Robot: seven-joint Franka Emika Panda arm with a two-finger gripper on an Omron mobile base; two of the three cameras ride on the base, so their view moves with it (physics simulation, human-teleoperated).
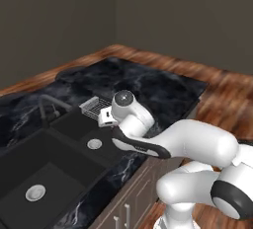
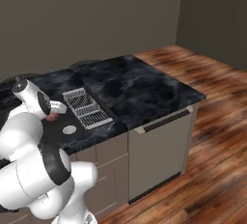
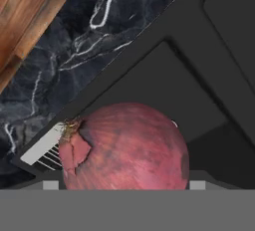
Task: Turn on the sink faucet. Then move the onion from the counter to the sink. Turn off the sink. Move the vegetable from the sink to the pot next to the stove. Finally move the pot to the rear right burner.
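Observation:
The reddish-pink onion sits between my gripper's two fingertips, which press its sides, above the matte black sink. In the right base view the onion peeks out beside the gripper, over the basin with a silver drain. In the left base view the gripper hangs over the right basin. The slim black faucet stands behind the sink, to the gripper's left. The pot and the stove are out of view.
A silver wire rack lies across the right end of the black sink, close to the hand. The left basin holds just its drain. A wooden floor lies beyond the counter's end.

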